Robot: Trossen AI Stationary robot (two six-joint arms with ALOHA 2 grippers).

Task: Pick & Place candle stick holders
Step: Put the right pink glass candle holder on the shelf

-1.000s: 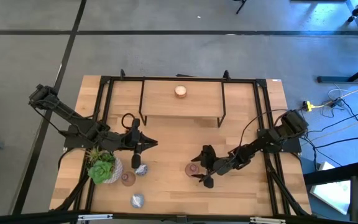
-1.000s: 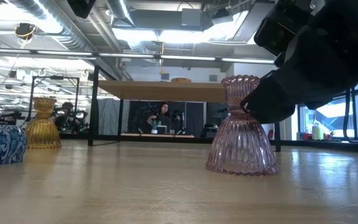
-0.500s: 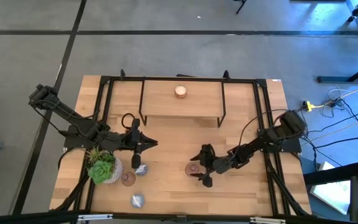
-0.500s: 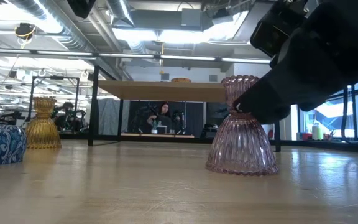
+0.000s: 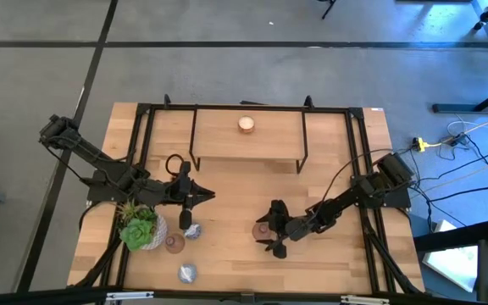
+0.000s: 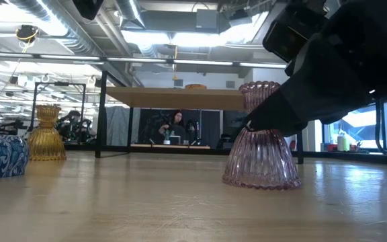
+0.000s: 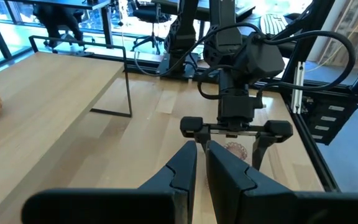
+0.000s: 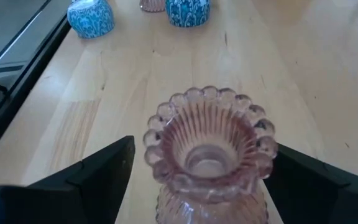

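A pink vase-shaped holder (image 5: 263, 227) stands upright on its wide base on the table, right of centre. My right gripper (image 5: 272, 229) is open, with one finger on each side of the holder's neck (image 8: 207, 149) and no contact that I can see. My left gripper (image 5: 185, 206) is shut and empty, above the table near a silvery-blue round holder (image 5: 192, 230). A second pink holder (image 5: 174, 243) and a second blue one (image 5: 186, 273) stand at the near left. The brown patterned holder (image 5: 246, 124) stands on the raised shelf. The amber holder (image 6: 46, 132) shows only in the low view.
A green succulent in a pale pot (image 5: 141, 230) stands beside the left arm. A raised wooden shelf on black legs (image 5: 248, 148) spans the far middle of the table. A black frame (image 5: 358, 169) runs along the table's sides. A person sits in the room beyond the table (image 6: 177, 124).
My right gripper has gone a little toward the table's left edge, so that its open fingers now reach farther around the pink holder's neck. The holder has stayed where it was.
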